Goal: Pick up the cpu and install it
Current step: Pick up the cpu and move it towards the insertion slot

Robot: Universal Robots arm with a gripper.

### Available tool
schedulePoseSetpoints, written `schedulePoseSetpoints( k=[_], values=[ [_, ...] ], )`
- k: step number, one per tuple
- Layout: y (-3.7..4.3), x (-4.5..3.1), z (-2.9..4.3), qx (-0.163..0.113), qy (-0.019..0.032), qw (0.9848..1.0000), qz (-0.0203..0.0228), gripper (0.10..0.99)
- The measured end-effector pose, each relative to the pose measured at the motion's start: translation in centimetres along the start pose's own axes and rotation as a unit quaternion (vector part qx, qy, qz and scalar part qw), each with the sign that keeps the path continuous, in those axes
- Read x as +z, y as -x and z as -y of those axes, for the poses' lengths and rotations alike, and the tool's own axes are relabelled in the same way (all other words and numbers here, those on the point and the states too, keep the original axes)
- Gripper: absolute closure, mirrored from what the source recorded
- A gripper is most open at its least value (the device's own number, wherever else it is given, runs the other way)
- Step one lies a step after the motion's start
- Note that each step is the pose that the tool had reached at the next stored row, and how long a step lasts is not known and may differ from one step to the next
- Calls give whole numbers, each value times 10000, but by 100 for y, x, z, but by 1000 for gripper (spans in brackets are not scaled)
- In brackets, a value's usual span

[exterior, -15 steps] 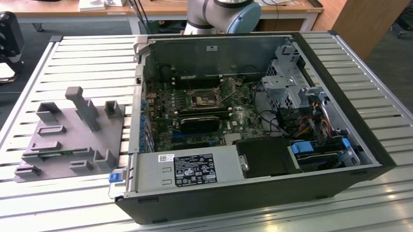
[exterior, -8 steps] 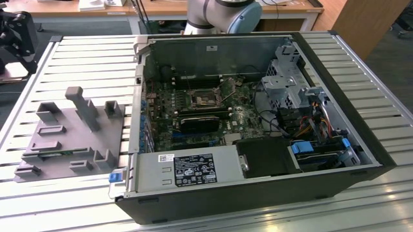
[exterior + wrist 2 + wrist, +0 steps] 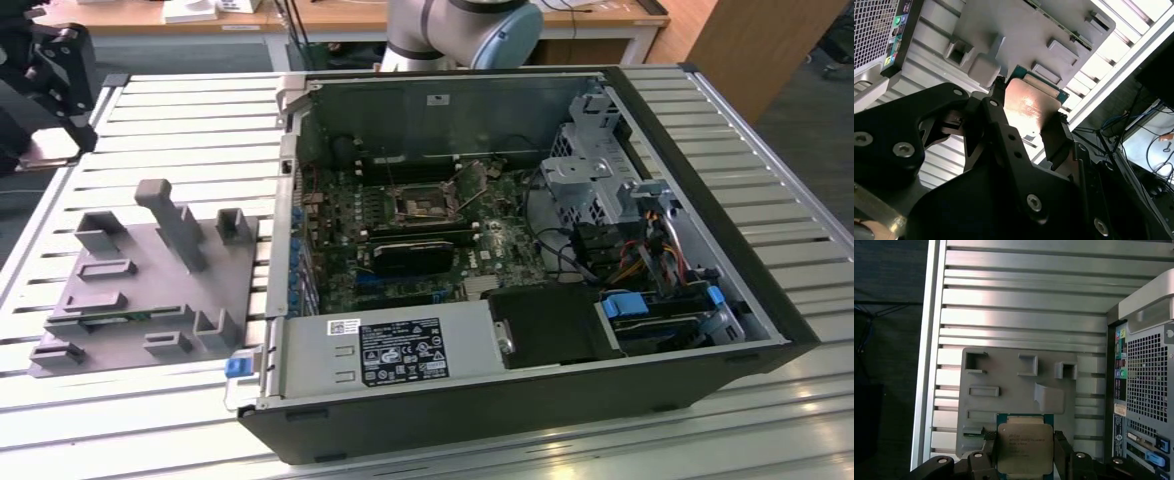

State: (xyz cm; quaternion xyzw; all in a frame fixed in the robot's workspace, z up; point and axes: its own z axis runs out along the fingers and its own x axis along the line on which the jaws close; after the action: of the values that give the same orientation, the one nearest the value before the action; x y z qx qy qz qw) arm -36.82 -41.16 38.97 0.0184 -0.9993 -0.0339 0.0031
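- A black metal gripper (image 3: 1024, 441) with angular, bolted fingers (image 3: 1061, 452) is clamped on the cpu (image 3: 1021, 450) at two opposite edges.
- The cpu is a flat square with a silver plate and a thin green rim.
- Beyond it lies a matte grey plastic fixture tray (image 3: 1009, 377) with square pockets and upright posts.
- The tray rests on a ribbed aluminium table (image 3: 1024, 305), whose bare slats run to the table edge.
- An open computer case (image 3: 561, 395) stands just beside the tray, its motherboard (image 3: 514, 250) exposed.

Lighting: bright, even, from overhead; glare on slatted surface (image 3: 801, 410) at the exterior view's right, warm sheen on cpu (image 3: 1026, 105), computer case (image 3: 441, 110) interior dimmer.
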Motion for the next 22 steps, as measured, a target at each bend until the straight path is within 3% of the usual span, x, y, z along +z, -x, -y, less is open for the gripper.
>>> schedulePoseSetpoints(
  k=[22],
  values=[
    [391, -2, 1, 0, 0, 10000, 0, 545]
  ],
)
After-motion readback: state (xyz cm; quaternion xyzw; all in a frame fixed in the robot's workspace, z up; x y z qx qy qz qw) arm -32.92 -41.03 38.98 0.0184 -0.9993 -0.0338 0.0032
